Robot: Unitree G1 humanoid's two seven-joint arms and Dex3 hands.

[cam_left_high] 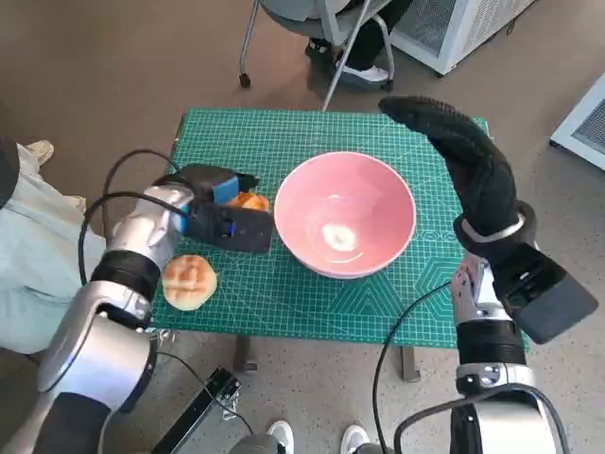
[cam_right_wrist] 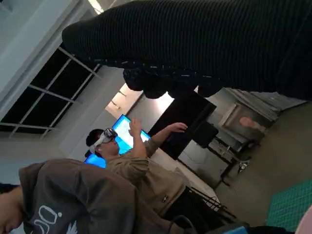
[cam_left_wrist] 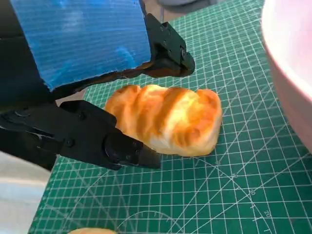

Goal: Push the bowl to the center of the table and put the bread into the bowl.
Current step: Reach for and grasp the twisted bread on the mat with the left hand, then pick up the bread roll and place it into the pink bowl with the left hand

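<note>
The pink bowl [cam_left_high: 346, 214] stands near the middle of the green mat [cam_left_high: 284, 142], with nothing in it. Just to its left a golden striped bread loaf [cam_left_high: 250, 200] [cam_left_wrist: 165, 119] lies on the mat. My left hand [cam_left_high: 222, 213] reaches over the loaf, one black finger [cam_left_wrist: 168, 53] on its far side and another finger [cam_left_wrist: 102, 144] against its near side. The loaf still rests on the mat. My gloved right hand [cam_left_high: 468, 161] [cam_right_wrist: 204, 44] is raised above the table's right side, stretched out and holding nothing.
A round bun [cam_left_high: 189, 282] lies at the mat's front left edge, beside my left forearm. A chair and a person's feet [cam_left_high: 364, 71] are behind the table, and a person in a headset [cam_right_wrist: 122, 151] shows in the right wrist view.
</note>
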